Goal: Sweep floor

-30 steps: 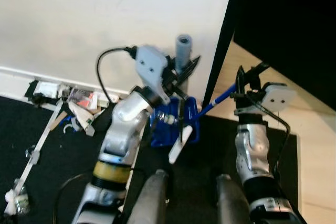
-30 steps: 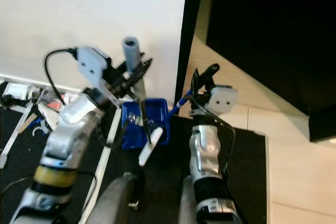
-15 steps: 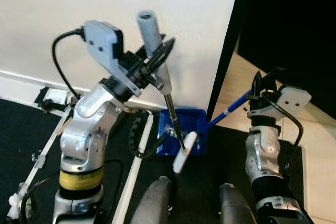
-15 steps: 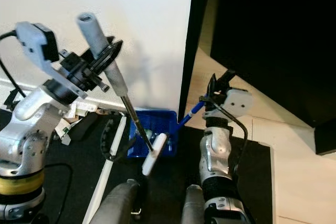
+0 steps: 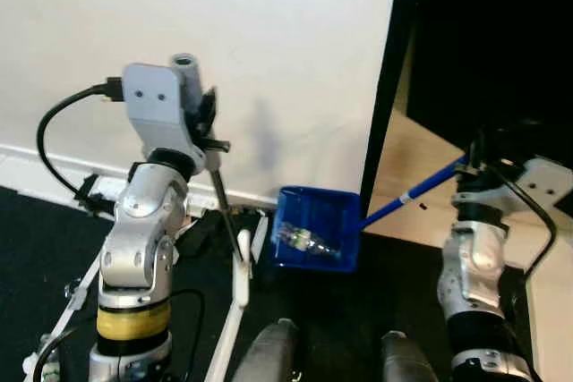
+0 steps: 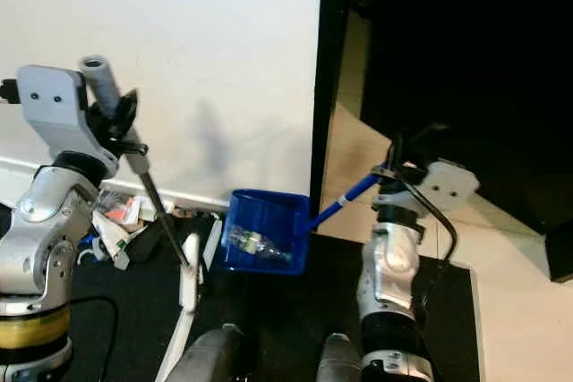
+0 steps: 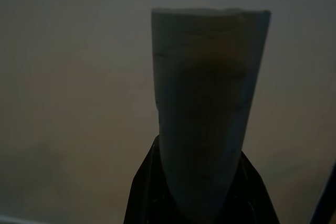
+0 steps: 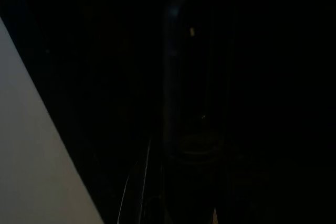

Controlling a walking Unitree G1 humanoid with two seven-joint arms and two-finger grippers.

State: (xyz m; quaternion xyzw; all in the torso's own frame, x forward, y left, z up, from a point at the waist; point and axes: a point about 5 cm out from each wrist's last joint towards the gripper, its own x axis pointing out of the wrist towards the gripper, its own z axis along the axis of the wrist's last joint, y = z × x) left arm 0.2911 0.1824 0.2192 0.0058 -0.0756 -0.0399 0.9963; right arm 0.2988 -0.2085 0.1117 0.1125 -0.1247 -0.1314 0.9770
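Left arm bent up, left gripper [image 5: 204, 123] clamped on broom [image 5: 218, 203] grey handle, head on floor. Right arm raised, right gripper [image 5: 484, 151] clamped on blue dustpan [image 5: 315, 237] handle; bottle [image 5: 304, 241] held inside, by wall.

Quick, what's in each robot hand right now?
Left end effector: closed on the broom handle.
Right end effector: closed on the blue dustpan's handle.

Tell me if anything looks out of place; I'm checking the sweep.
Scraps of litter lie heaped on the dark floor at the white wall's foot, outside the blue plastic dustpan, which holds one clear bottle.
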